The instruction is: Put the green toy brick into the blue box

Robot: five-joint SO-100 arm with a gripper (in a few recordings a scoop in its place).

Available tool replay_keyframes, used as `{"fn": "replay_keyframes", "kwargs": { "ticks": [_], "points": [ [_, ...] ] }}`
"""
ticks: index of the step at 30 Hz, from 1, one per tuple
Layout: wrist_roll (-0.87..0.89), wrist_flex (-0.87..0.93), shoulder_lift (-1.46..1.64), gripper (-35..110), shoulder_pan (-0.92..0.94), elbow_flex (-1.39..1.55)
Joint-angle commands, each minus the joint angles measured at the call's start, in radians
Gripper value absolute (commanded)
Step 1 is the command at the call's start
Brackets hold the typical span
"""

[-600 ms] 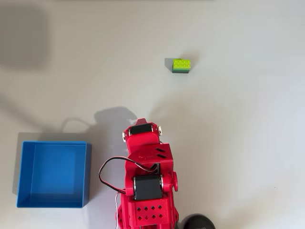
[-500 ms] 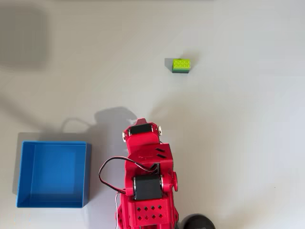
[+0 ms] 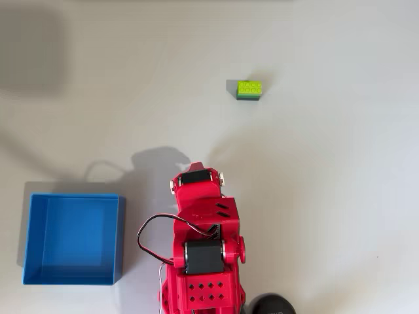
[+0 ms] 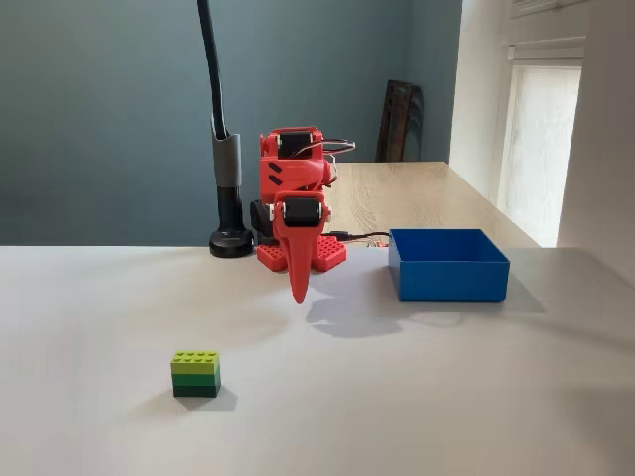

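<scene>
Arm still; gripper (image 4: 298,296) closed

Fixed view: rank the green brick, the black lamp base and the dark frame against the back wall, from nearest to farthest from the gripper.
1. Green brick: on the table in front of the gripper, to the left.
2. Black lamp base: behind the gripper, beside the arm's foot.
3. Dark frame: far back, leaning against the wall.

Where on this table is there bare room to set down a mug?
Widest bare stretch in the overhead view: right of the red arm, below the green toy brick. The upper-left area above the blue box is bare too. Tightest: the strip between box and arm, where a black cable loops.
</scene>
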Motion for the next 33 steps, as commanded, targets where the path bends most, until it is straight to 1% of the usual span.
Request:
{"fn": "replay_keyframes", "kwargs": {
  "ticks": [1, 22, 33],
  "points": [
    [-0.011, -0.014, 0.018, 0, -0.011, 0.018],
    [-0.012, -0.025, 0.012, 0, -0.012, 0.012],
    [-0.023, -0.055, -0.031, 0, -0.006, -0.155]
  ]
}}
